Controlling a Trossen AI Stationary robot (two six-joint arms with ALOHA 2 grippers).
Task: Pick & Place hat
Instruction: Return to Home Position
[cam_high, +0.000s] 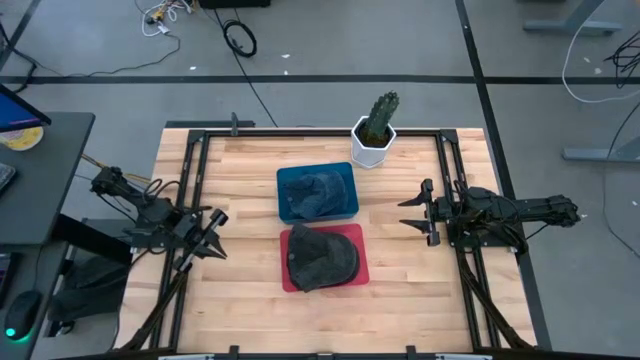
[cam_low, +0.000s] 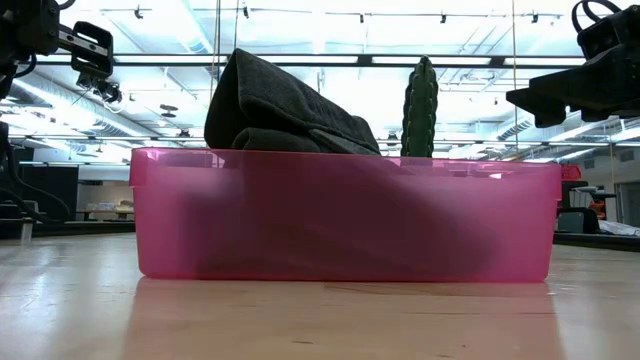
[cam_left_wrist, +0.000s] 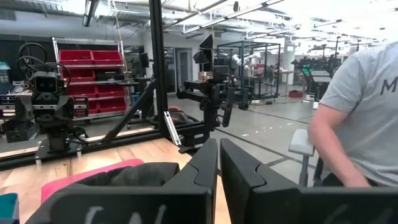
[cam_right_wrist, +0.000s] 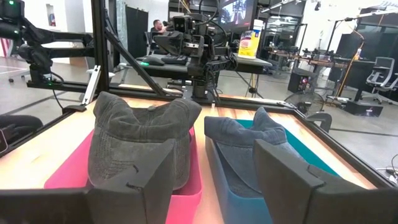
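A dark grey hat (cam_high: 322, 258) lies in the red tray (cam_high: 361, 252) at the table's middle, bulging above the pink wall (cam_low: 340, 230) in the low view. A blue-grey hat (cam_high: 318, 192) lies in the blue tray (cam_high: 283, 180) just beyond it. My left gripper (cam_high: 207, 236) hangs shut above the table to the left of the red tray. My right gripper (cam_high: 408, 212) hovers open to the right of both trays, facing them; its wrist view shows the dark hat (cam_right_wrist: 140, 137) and the blue-grey hat (cam_right_wrist: 242, 140) ahead of its gripper (cam_right_wrist: 214, 152).
A cactus in a white pot (cam_high: 375, 132) stands at the far edge behind the blue tray. A black frame rail (cam_high: 300, 131) borders the table. A person in a grey shirt (cam_left_wrist: 364, 106) shows beyond the table in the left wrist view. Bare wood lies beside both trays.
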